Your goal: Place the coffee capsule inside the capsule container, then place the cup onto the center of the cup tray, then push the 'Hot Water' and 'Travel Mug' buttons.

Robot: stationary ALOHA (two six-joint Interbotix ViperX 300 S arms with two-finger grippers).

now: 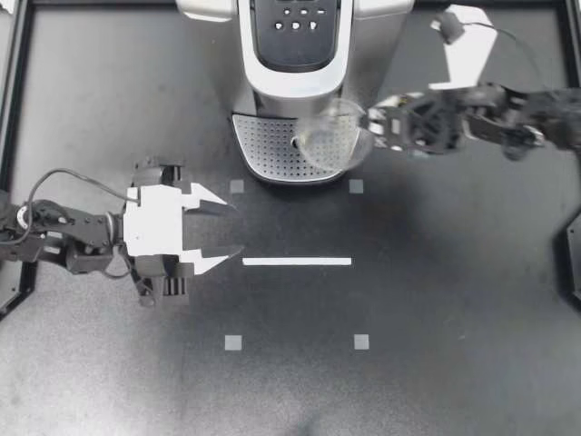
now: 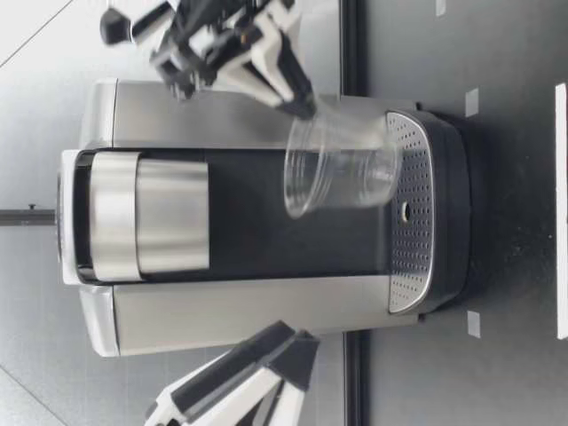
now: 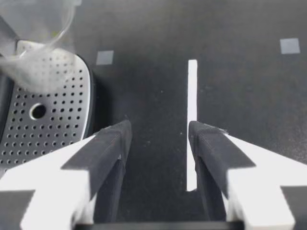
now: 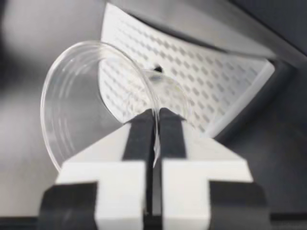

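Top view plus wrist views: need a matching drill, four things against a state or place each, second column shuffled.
Column A
1. cup
2. left gripper
3. right gripper
4. tape strip

Column B
a. open, holding nothing
b. white, lying flat
c. clear, tilted, over the cup tray
d. shut on a thin rim

Pairs: 1-c, 2-a, 3-d, 4-b

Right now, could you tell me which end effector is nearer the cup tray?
Right. My right end effector holds the clear cup over the cup tray; my left end effector hangs open away from it.
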